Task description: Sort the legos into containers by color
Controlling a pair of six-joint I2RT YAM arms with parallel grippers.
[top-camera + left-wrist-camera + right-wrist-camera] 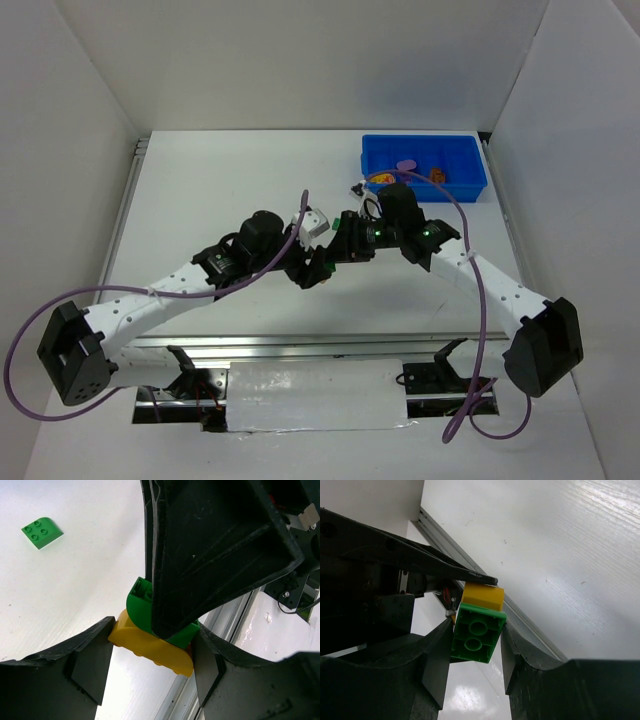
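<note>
You have bright, even overhead light; the white desk (560, 540) glares in your right wrist view, and the dark right end effector (472, 645) blurs up close.

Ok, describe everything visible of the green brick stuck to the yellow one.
The green brick is glossy plastic, a small block with one rounded edge. Its hollow underside, showing two round tubes, faces the right wrist camera; its stud side is joined to the yellow brick. The right arm's jaws are shut on its two opposite sides, while the left arm's jaws clamp the yellow brick. The pair is held off the white table.
</note>
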